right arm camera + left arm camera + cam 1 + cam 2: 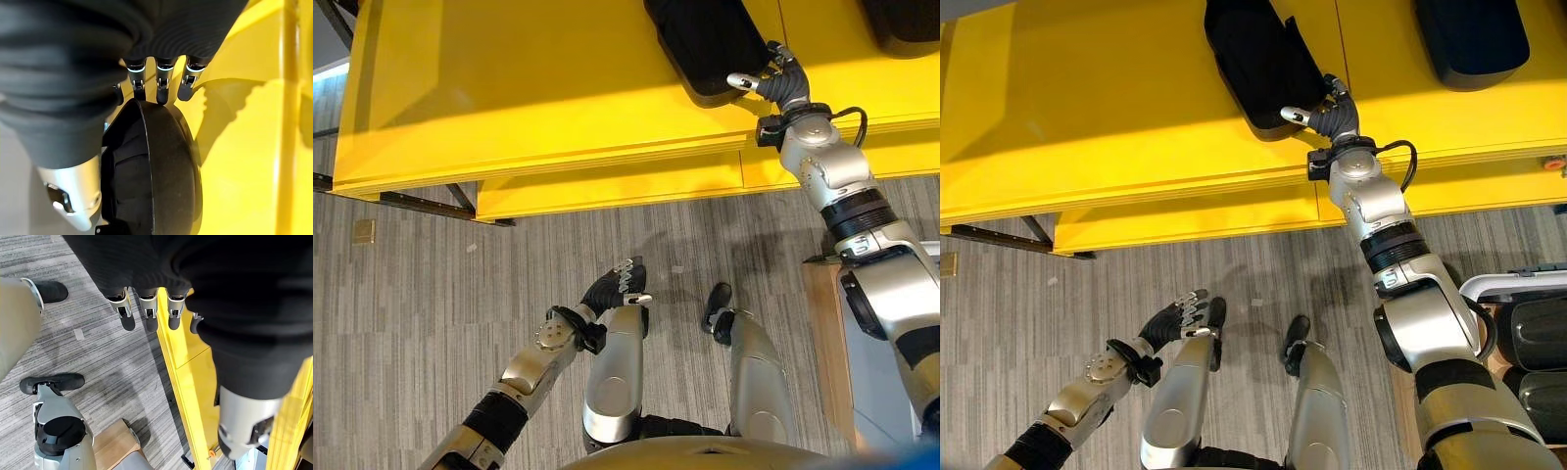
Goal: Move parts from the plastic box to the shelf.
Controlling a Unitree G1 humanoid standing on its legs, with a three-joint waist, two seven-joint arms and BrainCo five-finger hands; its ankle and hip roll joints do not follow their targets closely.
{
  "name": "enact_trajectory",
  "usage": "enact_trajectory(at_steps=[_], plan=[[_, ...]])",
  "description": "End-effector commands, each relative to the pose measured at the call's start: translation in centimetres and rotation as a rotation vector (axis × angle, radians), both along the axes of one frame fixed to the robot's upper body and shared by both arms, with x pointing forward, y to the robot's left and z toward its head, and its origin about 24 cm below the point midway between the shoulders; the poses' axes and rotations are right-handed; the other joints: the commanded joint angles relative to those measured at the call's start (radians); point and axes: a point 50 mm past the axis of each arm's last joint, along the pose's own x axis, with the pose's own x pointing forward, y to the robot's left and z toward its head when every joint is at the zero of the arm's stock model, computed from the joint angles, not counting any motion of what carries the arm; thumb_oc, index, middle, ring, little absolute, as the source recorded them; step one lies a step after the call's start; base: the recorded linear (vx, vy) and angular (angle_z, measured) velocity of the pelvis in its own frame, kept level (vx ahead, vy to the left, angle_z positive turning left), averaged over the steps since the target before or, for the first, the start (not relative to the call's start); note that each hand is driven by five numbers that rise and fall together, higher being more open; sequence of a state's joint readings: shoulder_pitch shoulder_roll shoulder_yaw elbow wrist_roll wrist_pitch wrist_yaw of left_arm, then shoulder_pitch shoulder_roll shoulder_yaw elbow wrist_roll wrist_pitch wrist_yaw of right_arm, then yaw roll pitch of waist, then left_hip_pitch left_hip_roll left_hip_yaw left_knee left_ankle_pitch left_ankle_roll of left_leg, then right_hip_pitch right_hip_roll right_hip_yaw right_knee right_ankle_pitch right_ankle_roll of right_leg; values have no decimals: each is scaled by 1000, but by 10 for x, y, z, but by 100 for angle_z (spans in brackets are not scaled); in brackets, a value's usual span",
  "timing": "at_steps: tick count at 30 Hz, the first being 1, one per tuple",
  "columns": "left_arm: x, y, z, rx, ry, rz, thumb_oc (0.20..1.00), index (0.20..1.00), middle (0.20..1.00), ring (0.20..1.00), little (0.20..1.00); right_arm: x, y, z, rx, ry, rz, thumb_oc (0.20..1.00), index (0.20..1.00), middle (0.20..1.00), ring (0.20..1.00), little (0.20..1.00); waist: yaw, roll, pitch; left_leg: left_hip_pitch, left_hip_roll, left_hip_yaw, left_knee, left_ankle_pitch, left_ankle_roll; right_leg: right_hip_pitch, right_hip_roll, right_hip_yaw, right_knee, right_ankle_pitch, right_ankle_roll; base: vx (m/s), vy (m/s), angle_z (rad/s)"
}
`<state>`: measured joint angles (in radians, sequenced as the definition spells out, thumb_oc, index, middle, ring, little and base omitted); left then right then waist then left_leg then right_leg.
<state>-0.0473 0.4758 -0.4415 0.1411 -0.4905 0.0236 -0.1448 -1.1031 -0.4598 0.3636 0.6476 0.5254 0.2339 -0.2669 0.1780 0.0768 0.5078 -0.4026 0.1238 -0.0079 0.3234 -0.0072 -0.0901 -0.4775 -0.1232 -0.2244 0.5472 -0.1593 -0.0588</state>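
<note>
Item: black moulded plastic part (1258, 59), elongated with rounded edges, lying flat on the top board of the bright yellow shelf (1087, 108), at about 12 o'clock in the head views and just inside the shelf's front edge. Second black rounded part (1469, 39), same surface, at roughly 1 o'clock, well apart from the first. Right hand (1332, 116): at the near end of the first part, fingers (161, 90) extended with their dark tips close to the part's curved rim, thumb stretched along its edge; the fingers are straight rather than curled, so the hand is close to the part without clasping it. Left hand (615, 284): low at about 7 o'clock, over the grey striped carpet floor (431, 294), fingers loosely straight, holding nothing. Lower yellow shelf board (1185, 220): projects beneath the top board, towards the robot. Further black parts (1538, 333): at 4 o'clock in the right eye view, seated in a white-rimmed plastic box (1508, 284). Pale wooden board (827, 343): at 4 o'clock in the left eye view, on the floor beside the right arm.
</note>
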Motion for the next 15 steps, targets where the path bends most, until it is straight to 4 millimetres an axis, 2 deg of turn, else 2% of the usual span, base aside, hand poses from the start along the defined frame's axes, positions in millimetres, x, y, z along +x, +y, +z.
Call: enact_trajectory(at_steps=[1, 11, 15], plan=[[-14, -8, 2, -44, -32, -20, 1000, 1000, 1000, 1000, 1000, -3, 24, -47, 73, 169, 110, 1000, 1000, 1000, 1000, 1000, 36, -1, 12, 30, 31, 4, -101, 104, 23, 41, -12, 17, 103, -48, 78, 0, 0, 0], [-15, -11, 0, -54, -30, -16, 1000, 1000, 1000, 1000, 1000, -5, 38, -62, 241, 212, 179, 1000, 1000, 1000, 1000, 1000, 35, 5, 12, 41, 27, 6, -103, 103, 24, 50, -17, 19, 98, -46, 81, 0, 0, 0], [-17, -13, -2, -60, -33, -15, 1000, 1000, 1000, 1000, 1000, -9, 47, -69, 236, 210, 191, 1000, 1000, 1000, 1000, 1000, 32, 10, 12, 43, 26, 8, -107, 105, 25, 49, -19, 21, 97, -44, 82, 0, 0, 0]])
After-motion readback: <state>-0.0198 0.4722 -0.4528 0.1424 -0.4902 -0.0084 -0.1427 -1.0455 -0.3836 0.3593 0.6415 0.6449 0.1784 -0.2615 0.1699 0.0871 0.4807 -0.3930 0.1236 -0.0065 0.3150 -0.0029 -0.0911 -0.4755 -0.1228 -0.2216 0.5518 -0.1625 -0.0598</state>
